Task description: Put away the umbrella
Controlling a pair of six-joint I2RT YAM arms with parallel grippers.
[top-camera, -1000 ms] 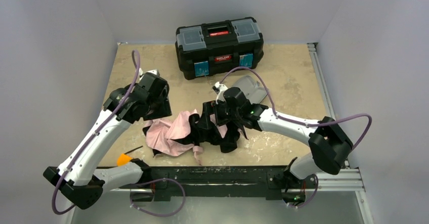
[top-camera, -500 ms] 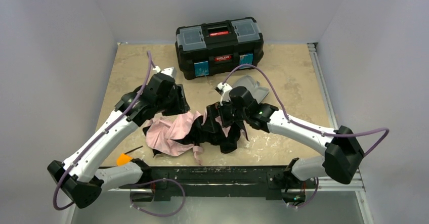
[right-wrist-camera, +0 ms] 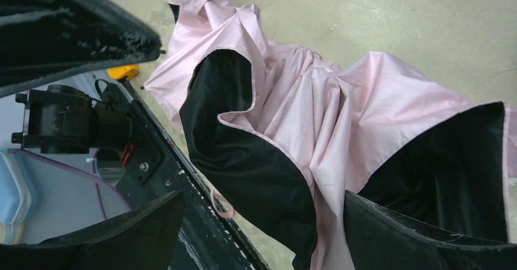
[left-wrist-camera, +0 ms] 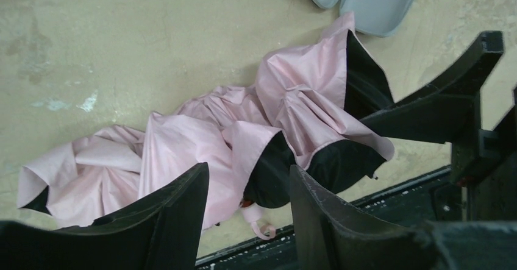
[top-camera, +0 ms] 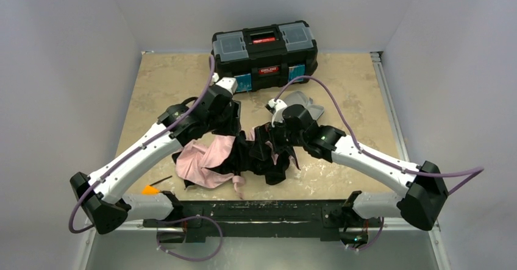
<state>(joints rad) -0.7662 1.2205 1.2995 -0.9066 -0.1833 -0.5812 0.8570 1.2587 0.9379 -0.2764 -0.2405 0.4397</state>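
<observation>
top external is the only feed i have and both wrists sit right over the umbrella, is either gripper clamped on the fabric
Observer: No. The left wrist view shows the left gripper open above the umbrella, with nothing pinched in it.
Operator: and the right one
Observer: The right gripper is spread wide over a fold. The cloth lies below it, ungripped.
Operator: whats under it, ribs or just cloth
Observer: Loose canopy, pink outside, with the black lining turned up. No shaft shows in either wrist view.
</observation>
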